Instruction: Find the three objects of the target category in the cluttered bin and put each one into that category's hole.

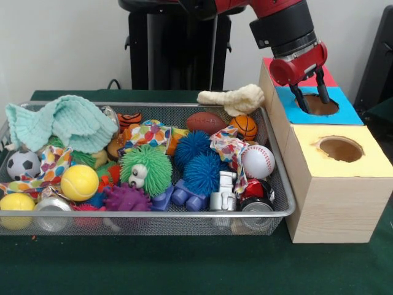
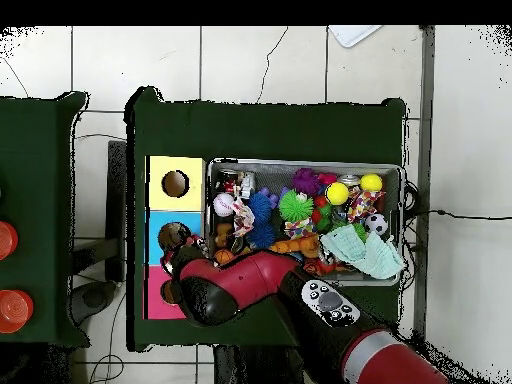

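The red and black hand (image 1: 310,96) hangs over the round hole in the blue-topped middle section of the wooden box (image 1: 316,106), its two dark fingers (image 1: 322,91) fully open and pointing down at the hole's rim, with nothing between them. In the overhead view the hand shows at the end of the red arm, over the blue section. The box's far section has a red-pink top (image 1: 325,77) and its near section a yellow top with its own round hole (image 1: 341,149); the box stands on the green counter (image 1: 184,264), just right of the wire mesh bin (image 1: 147,222).

In the bin, nearest the box, lie a white baseball with red stitching (image 1: 258,161), a small orange basketball (image 1: 245,126) and a brown toy football (image 1: 206,122). A cream bone-shaped plush (image 1: 232,98) rests on the bin's far rim. Toward the middle sit two blue spiky balls (image 1: 198,161) and a green fuzzy creature with eyes (image 1: 145,170). At the left are a yellow tennis ball (image 1: 79,182), a black and white soccer ball (image 1: 23,165) and a mint green knitted cloth (image 1: 60,123).
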You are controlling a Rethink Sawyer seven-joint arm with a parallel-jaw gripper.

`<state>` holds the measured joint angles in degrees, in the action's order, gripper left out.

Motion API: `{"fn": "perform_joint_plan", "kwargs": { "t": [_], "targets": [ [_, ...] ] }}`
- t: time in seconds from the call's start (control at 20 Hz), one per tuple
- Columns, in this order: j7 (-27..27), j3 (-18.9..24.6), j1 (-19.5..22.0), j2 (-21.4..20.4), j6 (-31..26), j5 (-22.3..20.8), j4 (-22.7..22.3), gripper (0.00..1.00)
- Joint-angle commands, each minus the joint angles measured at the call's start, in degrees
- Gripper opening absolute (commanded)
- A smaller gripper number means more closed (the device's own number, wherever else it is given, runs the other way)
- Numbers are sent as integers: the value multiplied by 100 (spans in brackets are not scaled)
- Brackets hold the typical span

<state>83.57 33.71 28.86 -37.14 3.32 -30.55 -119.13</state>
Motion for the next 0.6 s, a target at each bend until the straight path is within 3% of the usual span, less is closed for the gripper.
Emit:
{"fn": "perform_joint_plan", "kwargs": {
  "t": [0.05, 0.6],
  "targets": [
    [752, -324, 62, 10, -359, 70, 220, 100],
    [523, 119, 426, -194, -774, 112, 53, 100]
  ]
}}
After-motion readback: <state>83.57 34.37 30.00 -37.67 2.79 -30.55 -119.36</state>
